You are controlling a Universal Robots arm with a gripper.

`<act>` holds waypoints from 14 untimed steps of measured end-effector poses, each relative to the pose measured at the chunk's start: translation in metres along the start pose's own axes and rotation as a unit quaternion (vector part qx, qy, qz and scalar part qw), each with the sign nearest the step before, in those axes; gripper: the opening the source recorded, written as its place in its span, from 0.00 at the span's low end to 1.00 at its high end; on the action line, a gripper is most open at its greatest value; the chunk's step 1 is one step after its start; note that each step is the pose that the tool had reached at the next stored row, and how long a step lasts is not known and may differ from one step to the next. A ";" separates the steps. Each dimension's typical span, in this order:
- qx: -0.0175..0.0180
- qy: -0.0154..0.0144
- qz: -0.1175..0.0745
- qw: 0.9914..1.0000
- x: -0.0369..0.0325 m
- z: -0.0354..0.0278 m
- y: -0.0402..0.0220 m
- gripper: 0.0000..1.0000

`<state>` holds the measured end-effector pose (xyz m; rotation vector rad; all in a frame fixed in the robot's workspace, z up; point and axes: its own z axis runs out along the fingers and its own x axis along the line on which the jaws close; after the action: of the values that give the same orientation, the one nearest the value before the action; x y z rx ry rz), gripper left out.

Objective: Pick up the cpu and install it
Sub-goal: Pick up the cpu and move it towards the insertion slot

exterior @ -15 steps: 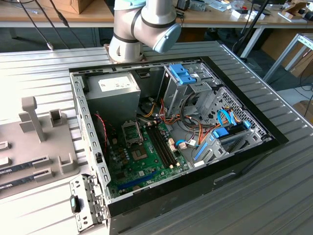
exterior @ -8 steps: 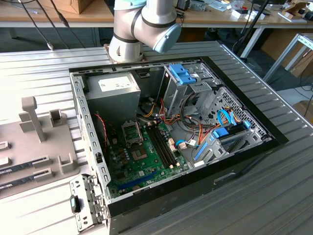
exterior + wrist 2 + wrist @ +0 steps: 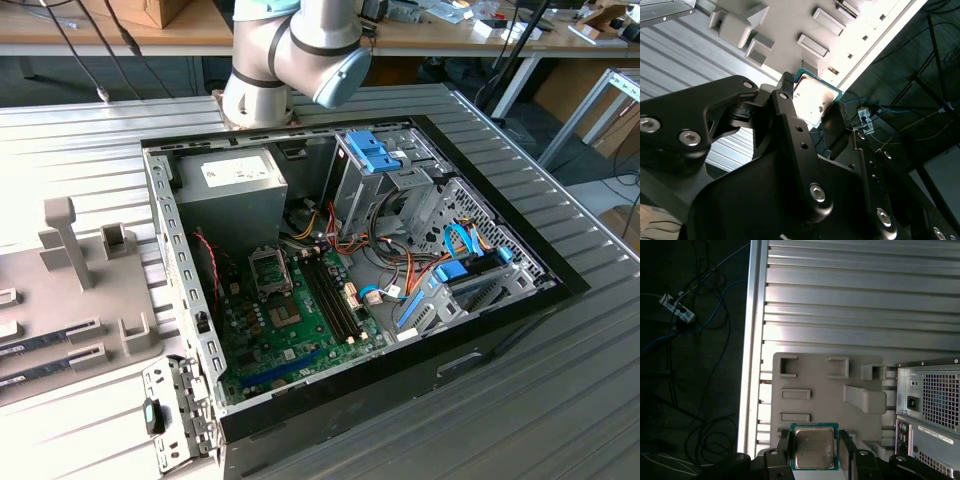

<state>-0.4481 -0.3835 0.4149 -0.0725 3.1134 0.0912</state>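
Pinching the cpu [image 3: 814,447] by two opposite sides, the jaws show up in both wrist views, with the chip's shiny lid and green rim facing the cameras. It sits over the grey fixture plate [image 3: 825,390], right by the surface [image 3: 850,300] edge, where things drop off to a floor with loose cables [image 3: 695,325]. Past the plate there's a good stretch of bare ribbed metal, so room on that side.

Count-wise: one cpu, one open computer case [image 3: 400,300], and two long narrow sticks [image 3: 45,350] lying in the plate's slots.

The exterior view gives the arm [image 3: 290,50] at the far edge, plus the case's inside with the green board and its socket [image 3: 270,268]. The first wrist view catches the case's back panel beside the plate.
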 end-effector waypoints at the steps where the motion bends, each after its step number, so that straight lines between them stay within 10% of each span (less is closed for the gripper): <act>1: 0.000 0.000 0.000 1.000 -0.0006 0.0000 0.0000 0.47; 14: 0.000 0.000 0.000 1.000 -0.0123 0.0003 -0.0006 0.47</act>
<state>-0.4358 -0.3835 0.4149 -0.0725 3.1134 0.0912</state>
